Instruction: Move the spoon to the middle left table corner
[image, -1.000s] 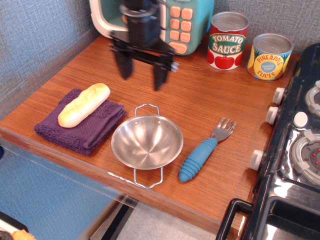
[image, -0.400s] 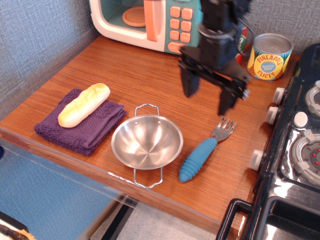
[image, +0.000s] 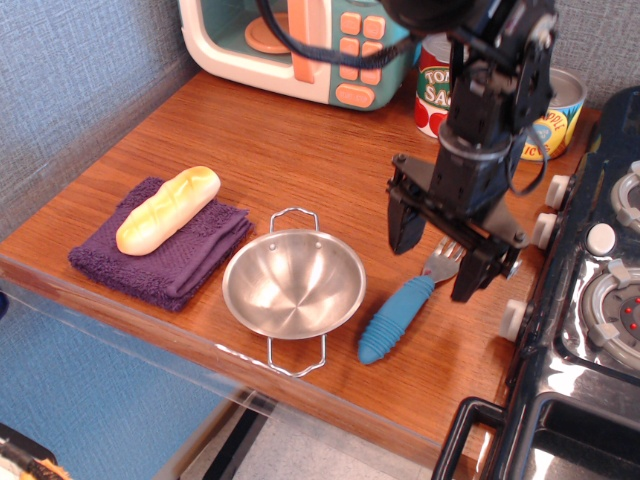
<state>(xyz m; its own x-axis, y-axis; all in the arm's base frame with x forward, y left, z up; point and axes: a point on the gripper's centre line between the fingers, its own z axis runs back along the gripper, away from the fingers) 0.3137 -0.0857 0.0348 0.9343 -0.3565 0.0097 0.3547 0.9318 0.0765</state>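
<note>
The spoon (image: 396, 318) lies on the reddish-brown table (image: 300, 150) at the front right; its ribbed blue handle points front-left and its silver pronged head sits under the gripper. My gripper (image: 439, 259) is open and hangs just above the head, one finger (image: 406, 226) to its left and the other finger (image: 473, 274) to its right. It holds nothing. Part of the pronged head is hidden behind the gripper.
A steel two-handled bowl (image: 293, 285) sits left of the spoon. A bread roll (image: 168, 209) lies on a purple cloth (image: 165, 255) at the front left. A toy microwave (image: 300, 40), a tomato sauce can (image: 440, 85) and a pineapple can (image: 555, 110) stand at the back. A black toy stove (image: 590, 300) borders the right.
My gripper has moved from the back left, near the microwave, rightward and forward, and has come down over the spoon's head. It stays open. The objects have not moved.
</note>
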